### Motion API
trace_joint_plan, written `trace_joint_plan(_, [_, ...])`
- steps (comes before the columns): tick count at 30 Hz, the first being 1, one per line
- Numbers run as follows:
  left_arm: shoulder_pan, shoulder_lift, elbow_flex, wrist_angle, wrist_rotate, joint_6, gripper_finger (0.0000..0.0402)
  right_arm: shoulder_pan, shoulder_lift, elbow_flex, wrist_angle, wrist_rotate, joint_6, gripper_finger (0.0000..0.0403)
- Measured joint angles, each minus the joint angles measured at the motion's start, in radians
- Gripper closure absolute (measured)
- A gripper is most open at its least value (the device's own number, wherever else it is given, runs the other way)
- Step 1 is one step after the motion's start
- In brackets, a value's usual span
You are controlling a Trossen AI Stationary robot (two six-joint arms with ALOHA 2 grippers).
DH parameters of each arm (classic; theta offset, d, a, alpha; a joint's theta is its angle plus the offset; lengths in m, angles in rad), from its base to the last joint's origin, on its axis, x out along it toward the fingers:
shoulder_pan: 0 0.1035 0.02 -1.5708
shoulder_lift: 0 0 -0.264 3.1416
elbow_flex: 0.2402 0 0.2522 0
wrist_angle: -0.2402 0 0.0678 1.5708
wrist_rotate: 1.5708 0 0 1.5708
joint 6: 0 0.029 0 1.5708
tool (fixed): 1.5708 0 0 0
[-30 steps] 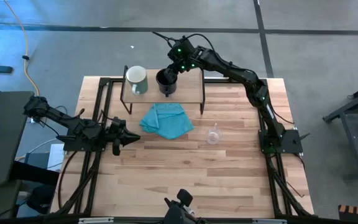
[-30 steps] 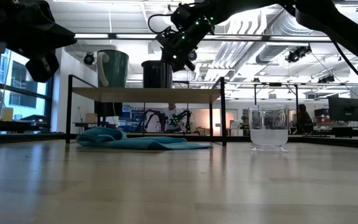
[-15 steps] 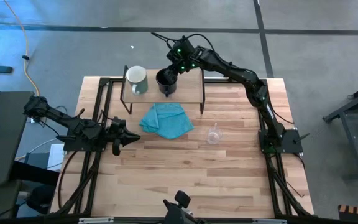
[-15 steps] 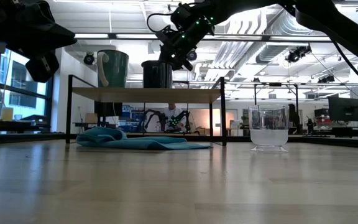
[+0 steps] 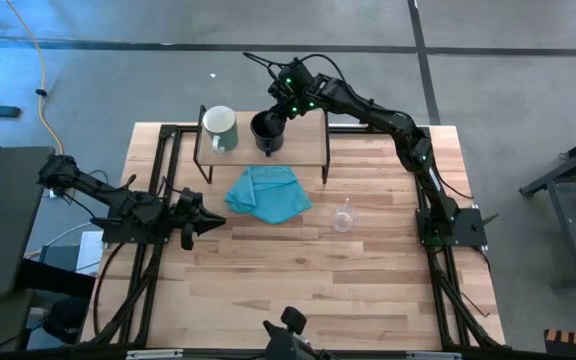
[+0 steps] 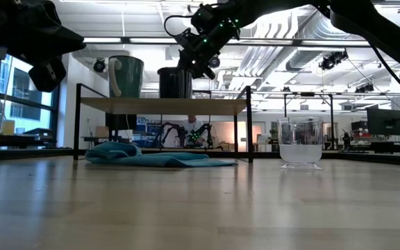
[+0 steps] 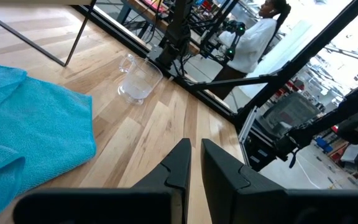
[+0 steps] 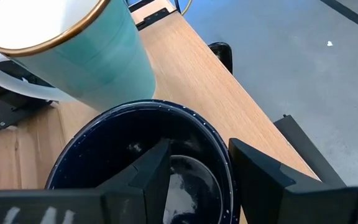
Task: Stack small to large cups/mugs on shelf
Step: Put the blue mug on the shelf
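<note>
Two fingers of my right gripper straddle the rim of the black mug: one finger sits inside the bowl, the other outside the wall, but I am not clamped on that rim. The mug stands on the shelf, toward its middle, and my right arm reaches in over the far edge of the table. Just beside the black mug, toward the shelf's left end, stands the pale green mug, upright, with a thin gold line round its lip and a white handle; the two look close but apart.

My left gripper waits high over the table's left side, its fingers drawn almost together and holding nothing. It points across toward the blue cloth, which lies crumpled on the tabletop in front of the shelf. The clear glass cup stands upright on the table to the right of the cloth, well apart from both grippers.

No brand, label or writing can be read on any mug or on the cup.
</note>
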Motion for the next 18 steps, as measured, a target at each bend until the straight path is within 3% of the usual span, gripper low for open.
trace_joint_plan(18, [0.000, 0.000, 0.000, 0.000, 0.000, 0.003, 0.0376, -0.011, 0.000, 0.000, -0.003, 0.001, -0.009, 0.0249])
